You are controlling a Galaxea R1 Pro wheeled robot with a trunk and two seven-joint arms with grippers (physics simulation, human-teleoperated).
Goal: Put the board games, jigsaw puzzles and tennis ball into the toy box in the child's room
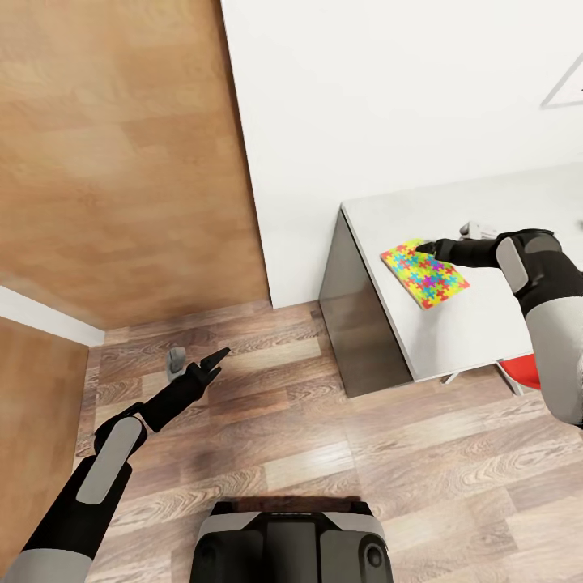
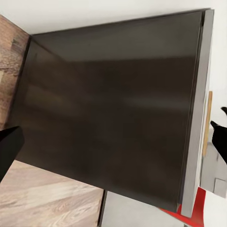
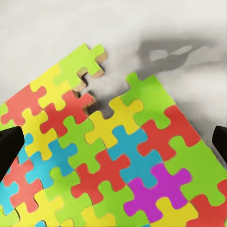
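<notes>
The right gripper point(image 1: 423, 247) is held low over the jigsaw puzzle point(image 1: 424, 274), at the edge nearest the wall; in the right wrist view its two dark fingertips point(image 3: 10, 150) are seen spread wide to either side w/ the puzzle point(image 3: 109, 156) between and beyond them, so it is judged released, nothing grasped yet. That spread fits an approach to a thin flat sheet, prob. to be pinched at an edge. The puzzle lies flat on the light grey table point(image 1: 453, 340), near the table's end, its jagged corner toward the wall. The left gripper point(image 1: 217, 360) is parked out over the wood-plank floor point(image 1: 324, 437), well apart from the table, pres. kept clear of the work; it is open and empty. A red object point(image 1: 522, 371) is seen under the table edge.
</notes>
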